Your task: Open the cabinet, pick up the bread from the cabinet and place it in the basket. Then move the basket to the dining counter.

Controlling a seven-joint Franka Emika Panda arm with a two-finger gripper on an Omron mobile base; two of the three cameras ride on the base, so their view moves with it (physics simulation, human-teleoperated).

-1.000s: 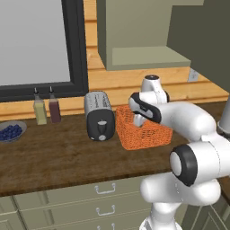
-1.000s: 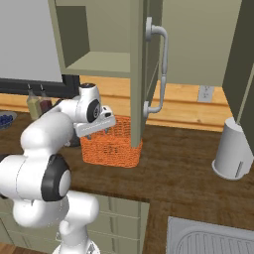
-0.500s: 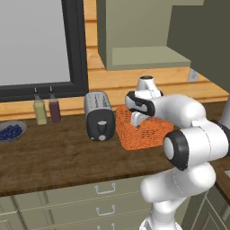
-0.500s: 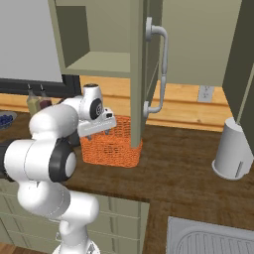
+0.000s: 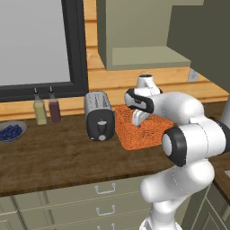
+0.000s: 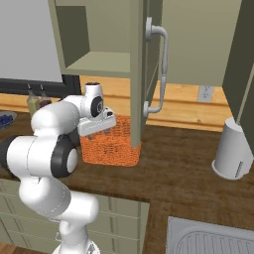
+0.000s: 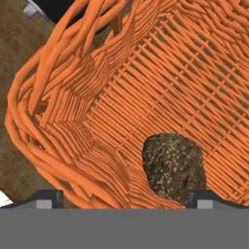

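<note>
Bread in the basket; basket grasp comes next.

The bread [image 7: 174,167] lies loose on the woven floor of the orange basket [image 7: 97,97], lower centre of the hand view, between the spread finger tips of the gripper [image 7: 124,197], which holds nothing. The cabinet [image 6: 136,74] door stands open at upper centre of the right base view. Next, I judge, the gripper must clamp the basket's wall to carry it to the dining counter.

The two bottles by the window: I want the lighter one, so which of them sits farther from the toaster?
The yellowish bottle. It stands on the outer side, toward the bowl of blueberries, while the dark reddish bottle stands between it and the toaster.
</note>
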